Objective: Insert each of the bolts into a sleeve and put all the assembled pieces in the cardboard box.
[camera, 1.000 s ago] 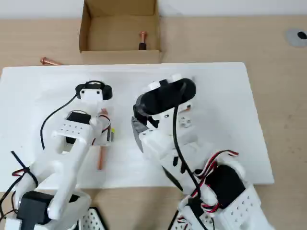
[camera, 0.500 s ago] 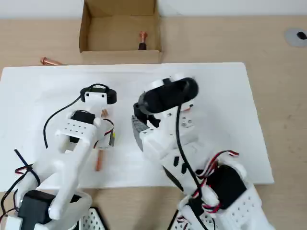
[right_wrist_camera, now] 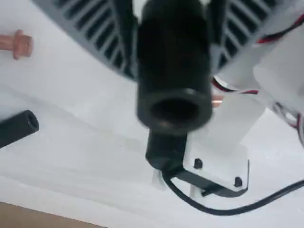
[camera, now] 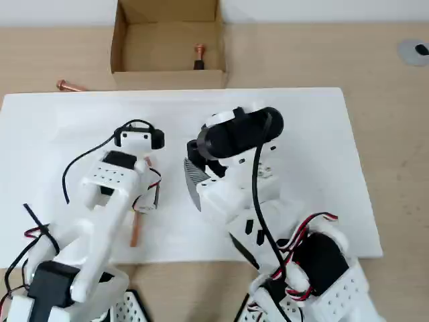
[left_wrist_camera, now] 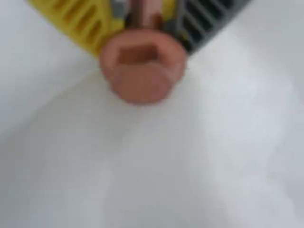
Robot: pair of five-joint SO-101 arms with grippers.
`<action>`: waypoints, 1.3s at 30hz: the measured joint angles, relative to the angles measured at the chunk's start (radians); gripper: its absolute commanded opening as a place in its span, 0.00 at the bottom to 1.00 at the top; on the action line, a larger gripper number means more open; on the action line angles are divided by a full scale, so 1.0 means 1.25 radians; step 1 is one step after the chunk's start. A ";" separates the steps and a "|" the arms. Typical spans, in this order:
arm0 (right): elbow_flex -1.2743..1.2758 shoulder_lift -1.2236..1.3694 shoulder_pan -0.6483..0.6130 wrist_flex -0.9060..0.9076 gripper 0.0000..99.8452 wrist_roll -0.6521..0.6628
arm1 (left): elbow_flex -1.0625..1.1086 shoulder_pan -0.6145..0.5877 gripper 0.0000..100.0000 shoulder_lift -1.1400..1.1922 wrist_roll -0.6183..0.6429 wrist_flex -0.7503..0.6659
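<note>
My left gripper [camera: 150, 192] is shut on a copper bolt [camera: 136, 227] over the white board [camera: 315, 134]. The bolt's shaft sticks out toward the front edge. In the left wrist view the bolt's socket head [left_wrist_camera: 141, 66] sits just past the yellow and grey fingers of the left gripper [left_wrist_camera: 142, 14]. My right gripper [right_wrist_camera: 173, 33] is shut on a black sleeve [right_wrist_camera: 173, 90] whose open end faces the camera. In the high view the right gripper [camera: 196, 176] stands just right of the left one. The cardboard box [camera: 120, 40] holds one assembled piece [camera: 199, 56].
A loose copper bolt [camera: 70, 86] lies on the wooden table left of the box; it is not the bolt [right_wrist_camera: 16, 43] in the right wrist view. A second black sleeve [right_wrist_camera: 18, 127] lies on the board. The left arm's camera mount [right_wrist_camera: 213, 166] sits close behind the held sleeve.
The left gripper has shifted with its bolt toward the front edge and slightly toward the right arm. The right arm's wrist has swung a little to the right.
</note>
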 measured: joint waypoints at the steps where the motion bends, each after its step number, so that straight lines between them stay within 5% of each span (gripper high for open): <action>1: -0.007 0.000 0.000 0.006 0.01 0.000 | -0.026 0.000 0.00 0.001 -0.010 0.018; 7: -0.049 -0.002 0.000 0.047 0.01 0.000 | -0.268 0.000 0.00 0.001 -0.079 0.178; 14: -0.049 -0.006 0.000 0.082 0.01 0.000 | -0.744 0.000 0.00 0.002 -0.102 0.373; 22: -0.081 -0.006 0.000 0.069 0.01 0.000 | -1.275 -0.001 0.00 -0.090 0.021 0.420; 31: -0.082 -0.007 -0.179 -0.071 0.01 0.000 | -1.290 -0.004 0.00 -0.275 0.069 0.422; 39: 0.012 0.009 -0.200 -0.236 0.01 0.049 | -1.256 0.000 0.00 -0.371 0.152 0.422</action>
